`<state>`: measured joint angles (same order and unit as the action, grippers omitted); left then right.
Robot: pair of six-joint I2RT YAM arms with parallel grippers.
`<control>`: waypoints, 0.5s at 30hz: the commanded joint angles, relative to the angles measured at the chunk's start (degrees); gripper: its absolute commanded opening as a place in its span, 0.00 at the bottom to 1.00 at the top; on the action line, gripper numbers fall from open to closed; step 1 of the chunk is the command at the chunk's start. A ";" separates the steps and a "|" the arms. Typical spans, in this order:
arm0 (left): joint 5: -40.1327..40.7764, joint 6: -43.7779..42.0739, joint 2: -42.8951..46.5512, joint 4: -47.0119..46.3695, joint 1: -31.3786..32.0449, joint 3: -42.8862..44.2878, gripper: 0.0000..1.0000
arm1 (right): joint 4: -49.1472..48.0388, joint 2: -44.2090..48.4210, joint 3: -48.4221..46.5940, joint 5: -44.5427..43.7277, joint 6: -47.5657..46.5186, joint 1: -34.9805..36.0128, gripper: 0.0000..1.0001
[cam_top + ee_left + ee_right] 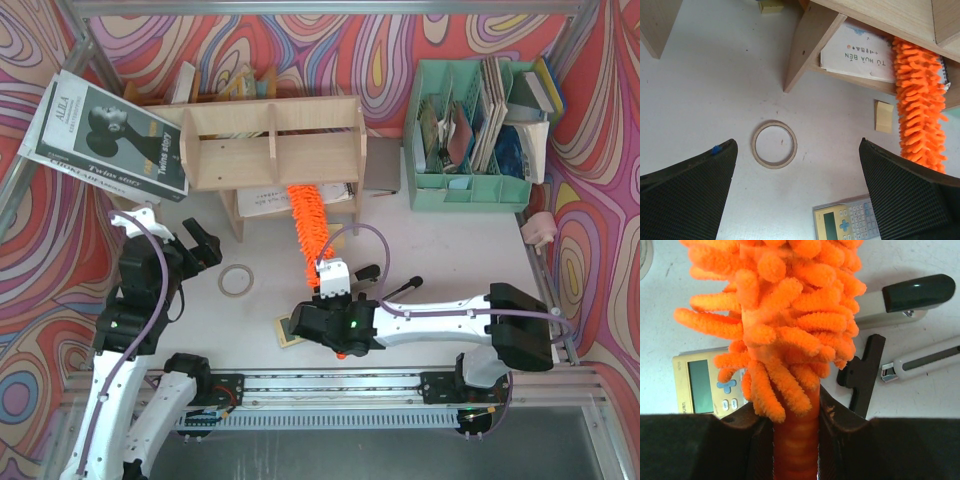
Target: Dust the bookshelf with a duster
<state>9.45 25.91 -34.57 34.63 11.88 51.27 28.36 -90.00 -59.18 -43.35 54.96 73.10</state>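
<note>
The light plywood bookshelf [270,145] stands at the back middle of the table. The orange fluffy duster [308,225] reaches from my right gripper [330,285] up under the shelf's lower tier, its tip over the booklets there. In the right wrist view the duster [785,315] fills the frame and its ribbed orange handle is clamped between the black jaws of the right gripper [796,412]. The left gripper [205,250] hangs wide open left of the shelf with nothing in it. In the left wrist view the left gripper [797,150] is over bare table, with the duster [920,105] and the bookshelf [807,45] ahead.
A tape ring [236,280] lies between the arms. A calculator [292,328] sits by the right gripper, with a stapler [900,300] and a cutter [925,362] to its right. A mint file organiser [470,135] stands back right. A magazine [105,135] leans at the back left.
</note>
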 commanded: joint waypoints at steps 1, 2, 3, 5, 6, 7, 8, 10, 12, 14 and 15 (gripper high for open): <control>0.28 0.15 0.66 0.07 -0.49 -0.57 0.99 | 6.53 1.69 -1.06 -6.25 8.66 -0.81 0.00; 0.35 0.18 0.84 0.17 -0.51 -0.60 0.99 | 7.70 1.55 -1.22 -6.08 9.86 -1.05 0.00; 0.45 0.19 0.92 0.21 -0.54 -0.68 0.99 | 8.56 1.35 -1.40 -6.05 10.87 -1.34 0.00; 0.68 0.24 1.21 0.26 -0.54 -0.71 0.98 | 9.71 1.40 -1.47 -5.96 11.89 -1.56 0.00; 0.73 0.27 1.39 0.30 -0.51 -0.78 0.99 | 9.40 1.58 -1.28 -5.66 11.36 -1.70 0.00; 0.82 0.28 1.48 0.19 -0.52 -0.83 0.99 | 7.12 2.01 -0.66 -4.91 8.64 -1.67 0.00; 0.85 0.28 1.52 0.15 -0.52 -0.83 0.99 | 4.11 2.42 0.46 -3.67 5.00 -1.73 0.00; 0.91 0.19 1.41 0.17 -0.46 -0.75 0.99 | -2.58 3.20 1.49 -0.73 -0.04 -1.67 0.00; 1.00 0.06 1.40 0.28 -0.54 -0.72 0.99 | -7.14 2.85 1.85 2.47 -4.37 -1.72 0.00; 1.16 0.08 1.43 0.26 -0.53 -0.69 0.99 | -10.74 1.65 1.13 5.30 -8.62 -1.72 0.00; 1.18 0.10 1.48 0.33 -0.46 -0.70 0.98 | -11.38 0.85 0.35 6.24 -9.80 -1.71 0.00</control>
<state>9.61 25.91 -33.54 34.63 11.88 51.27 26.48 -88.71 -57.58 -40.73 54.11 71.44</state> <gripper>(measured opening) 0.985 0.337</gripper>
